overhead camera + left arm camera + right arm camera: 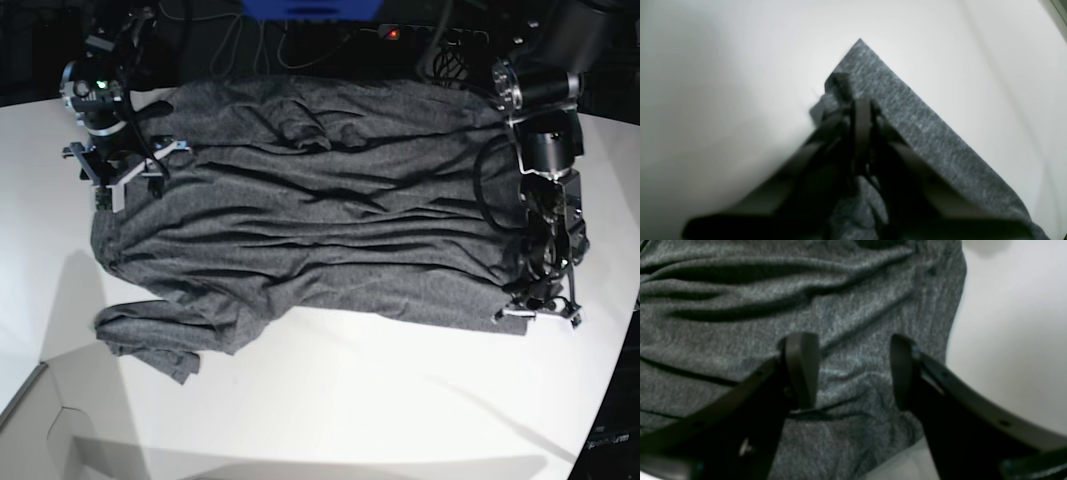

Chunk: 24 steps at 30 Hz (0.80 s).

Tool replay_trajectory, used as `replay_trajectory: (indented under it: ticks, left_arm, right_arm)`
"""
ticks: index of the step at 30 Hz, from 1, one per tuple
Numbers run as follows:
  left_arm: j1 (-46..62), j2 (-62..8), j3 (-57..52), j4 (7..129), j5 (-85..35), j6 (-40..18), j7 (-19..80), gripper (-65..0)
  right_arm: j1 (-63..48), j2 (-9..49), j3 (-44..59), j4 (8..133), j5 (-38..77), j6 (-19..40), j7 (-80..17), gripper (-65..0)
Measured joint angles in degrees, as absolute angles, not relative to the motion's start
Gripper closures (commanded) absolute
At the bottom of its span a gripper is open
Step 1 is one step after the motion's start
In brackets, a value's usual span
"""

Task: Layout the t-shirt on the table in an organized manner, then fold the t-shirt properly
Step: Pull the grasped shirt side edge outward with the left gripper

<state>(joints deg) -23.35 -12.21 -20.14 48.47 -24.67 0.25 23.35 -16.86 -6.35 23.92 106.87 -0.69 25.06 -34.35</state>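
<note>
The large heather dark-grey knit t-shirt (320,210) lies spread across the upper half of the base view on the smooth matte white table (380,410), wrinkled in long horizontal folds. One sleeve trails toward the lower left of the frame, its edge bunched.

The left gripper (862,110) is at the right side of the base view, on the shirt's lower right corner. In the left wrist view its jaws are pressed together, pinching the cloth edge just below a pointed corner of fabric. Bare white table surrounds that corner on both sides.

The right gripper (850,370) stands at the upper left of the base view. Its jaws are spread wide above wrinkled cloth, holding nothing. The shirt's hemmed edge runs just right of them, with bare table beyond.

Open tabletop fills the lower half of the base view.
</note>
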Motion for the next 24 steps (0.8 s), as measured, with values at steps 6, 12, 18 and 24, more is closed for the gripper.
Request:
replay_trajectory:
  ticks: [6,12,18,24]
  left_arm:
    - [-23.03,-11.62,-20.21,51.99,-24.6,0.27,23.94,-0.2]
    - [-24.6,-11.57,-20.08,57.1,-28.6,0.43,23.59,-0.2]
    - [-33.3,-11.11,-19.84,49.12,-28.16,0.69,22.31,-0.2]
    - [-41.8,-10.66,-19.77,31.09,-28.1,0.86,12.91,-0.4]
  right_arm:
    - [-16.86,-6.37,23.94,106.87,-0.69,25.06,-34.35,-34.0]
    - [-16.86,-6.35,23.94,106.87,-0.69,25.06,-34.44,-34.0]
    - [-16.84,-6.33,23.97,106.91,-0.73,25.06,-34.37,-34.0]
    - [-16.91,-6.33,24.12,107.0,-0.73,25.04,-34.33,-34.0]
